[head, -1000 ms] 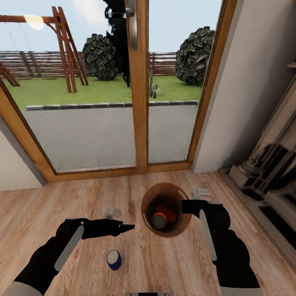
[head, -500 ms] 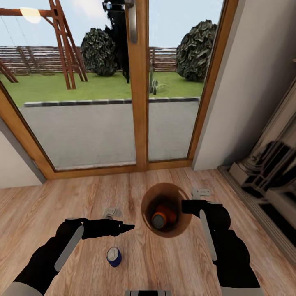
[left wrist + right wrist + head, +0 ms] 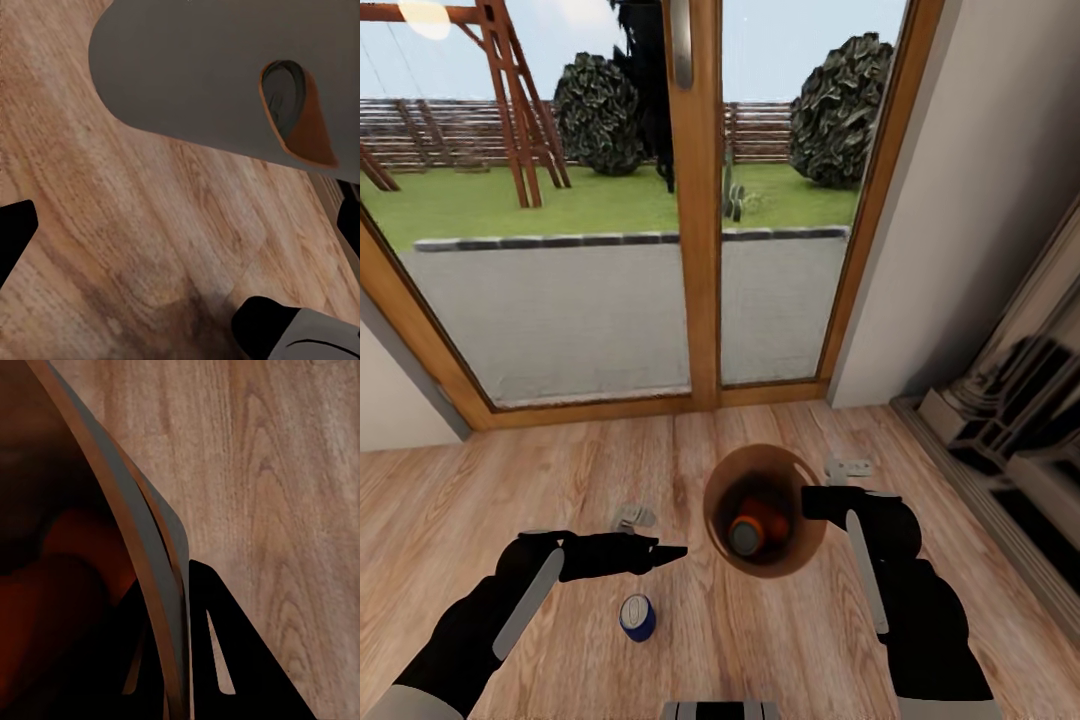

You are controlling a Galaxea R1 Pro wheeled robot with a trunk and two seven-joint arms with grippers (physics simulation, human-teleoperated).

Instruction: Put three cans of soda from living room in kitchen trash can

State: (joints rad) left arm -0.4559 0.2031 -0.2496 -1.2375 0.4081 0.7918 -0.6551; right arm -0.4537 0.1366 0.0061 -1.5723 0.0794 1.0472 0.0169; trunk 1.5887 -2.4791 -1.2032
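The brown wooden tash can (image 3: 792, 560) is in front of me, and two orange cans of soda (image 3: 752, 530) lie inside it. My right gripper (image 3: 812, 502) is shut on its right rim, with the thin wall (image 3: 127, 510) pinched between the two black fingers (image 3: 225, 652). A dark blue can of soda (image 3: 637, 616) stands upright on the plank floor, just below my left gripper (image 3: 665, 552). In the left wrist view the left gripper (image 3: 180, 225) is open and holds nothing, and it looks at the tash can's side (image 3: 187, 75) with the oval hand-hole.
A tall wood-framed glass door (image 3: 700, 250) stands straight ahead, with a garden beyond it. A pale wall (image 3: 970, 200) rises on the right above a shiny dark unit (image 3: 1010, 420). Bare plank floor (image 3: 480, 480) spreads to the left.
The whole picture has shifted: the door sill and the blue can sit slightly higher in the frame. Both arms and the tash can keep their places relative to me.
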